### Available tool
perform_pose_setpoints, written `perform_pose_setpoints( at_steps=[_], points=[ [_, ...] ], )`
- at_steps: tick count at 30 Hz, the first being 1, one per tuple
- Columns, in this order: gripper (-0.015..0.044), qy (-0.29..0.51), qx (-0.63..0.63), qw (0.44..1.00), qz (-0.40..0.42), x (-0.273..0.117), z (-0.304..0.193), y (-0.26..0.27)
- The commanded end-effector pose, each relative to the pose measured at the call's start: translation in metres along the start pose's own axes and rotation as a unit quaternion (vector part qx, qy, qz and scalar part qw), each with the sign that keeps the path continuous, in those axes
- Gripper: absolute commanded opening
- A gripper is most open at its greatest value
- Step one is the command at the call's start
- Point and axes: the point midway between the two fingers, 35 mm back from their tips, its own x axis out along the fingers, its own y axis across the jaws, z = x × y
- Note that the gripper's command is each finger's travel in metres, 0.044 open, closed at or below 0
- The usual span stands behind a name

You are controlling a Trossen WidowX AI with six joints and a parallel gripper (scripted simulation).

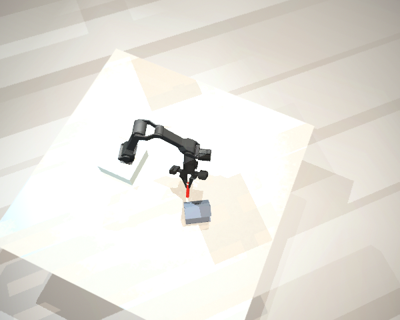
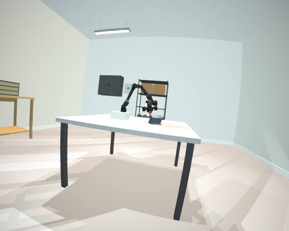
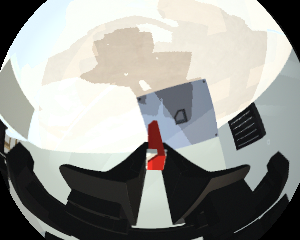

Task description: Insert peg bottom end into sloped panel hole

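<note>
My gripper (image 1: 187, 185) (image 2: 150, 111) (image 3: 155, 154) is shut on the red peg (image 1: 187, 192) (image 2: 150, 114) (image 3: 154, 134). The peg points out from the fingertips, its far end free. The blue-grey sloped panel (image 1: 197, 209) (image 2: 155, 120) (image 3: 202, 127) is just beyond the peg's free end in the top view. In the wrist view the panel's face shows a flat-sided, angular hole (image 3: 180, 116), up and to the right of the peg's free end. The peg is outside the hole. Whether it touches the panel cannot be told.
A pale block (image 1: 115, 174) (image 2: 120, 115) stands on the table (image 1: 73, 207) (image 2: 129, 131) near the arm's base. A dark slatted object (image 3: 247, 126) shows to the right of the panel in the wrist view. Shelving and a wall cabinet stand far behind the table.
</note>
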Motion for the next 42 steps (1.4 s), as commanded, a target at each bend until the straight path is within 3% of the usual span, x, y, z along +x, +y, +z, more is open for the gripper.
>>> perform_pose_setpoints(
  at_steps=[1, 26, 42],
  points=[
    [0.0000, 0.010, -0.018, 1.000, -0.007, -0.002, 0.003, -0.001],
    [0.0000, 0.067, -0.133, 0.987, -0.063, -0.026, 0.024, -0.012],
    [0.0000, 0.078, -0.155, 0.982, -0.075, -0.013, 0.024, -0.019]
  ],
)
